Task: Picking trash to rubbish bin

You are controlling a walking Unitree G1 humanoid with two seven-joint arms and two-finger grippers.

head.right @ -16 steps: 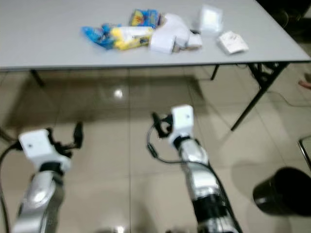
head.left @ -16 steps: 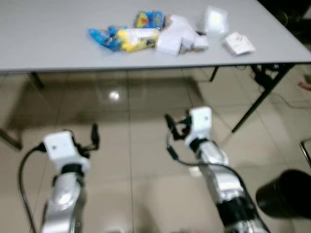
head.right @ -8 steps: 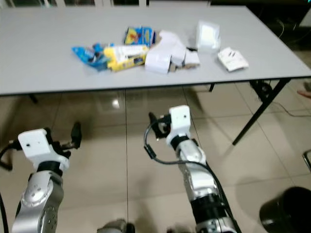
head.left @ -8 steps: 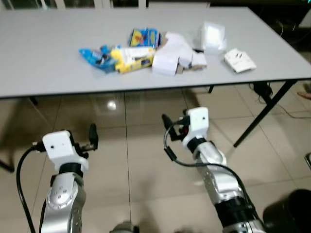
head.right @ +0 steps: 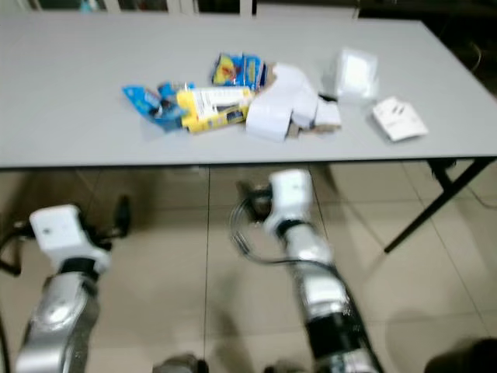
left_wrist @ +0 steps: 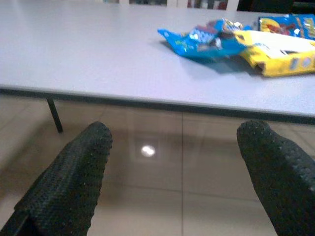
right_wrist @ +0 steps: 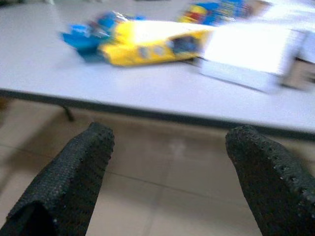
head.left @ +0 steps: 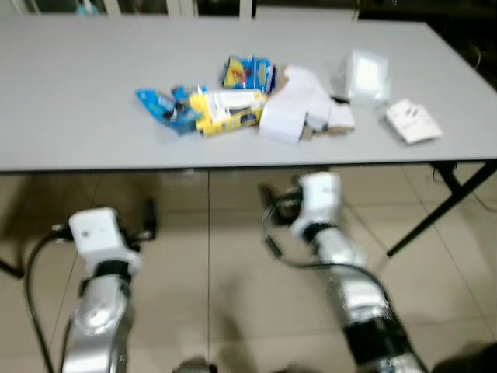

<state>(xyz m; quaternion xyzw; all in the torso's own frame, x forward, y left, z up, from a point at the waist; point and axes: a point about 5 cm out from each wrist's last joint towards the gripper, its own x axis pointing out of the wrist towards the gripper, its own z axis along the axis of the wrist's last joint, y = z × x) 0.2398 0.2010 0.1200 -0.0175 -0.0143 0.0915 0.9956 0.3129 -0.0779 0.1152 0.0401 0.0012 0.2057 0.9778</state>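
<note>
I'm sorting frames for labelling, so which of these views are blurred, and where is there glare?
Left and right eye views: mild motion blur, worst on the right gripper. Left wrist view: fairly sharp on the crumpled blue snack wrapper, with a lamp's glare spot on the glossy beige floor tiles. Right wrist view: the yellow snack packet is smeared and the white cardboard box overexposed.

No legible text anywhere. Yellow wrapper (head.right: pixel 211 106) on the table (head.right: pixel 70 101): dark print on a white panel, too blurred to read. Blue wrapper (head.right: pixel 151 104) at its 9 o'clock and blue-yellow packet (head.right: pixel 238 70) at its 1 o'clock: colour graphics only. White slip (head.right: pixel 398 120) at far 3 o'clock: faint dark marks, unreadable.
</note>
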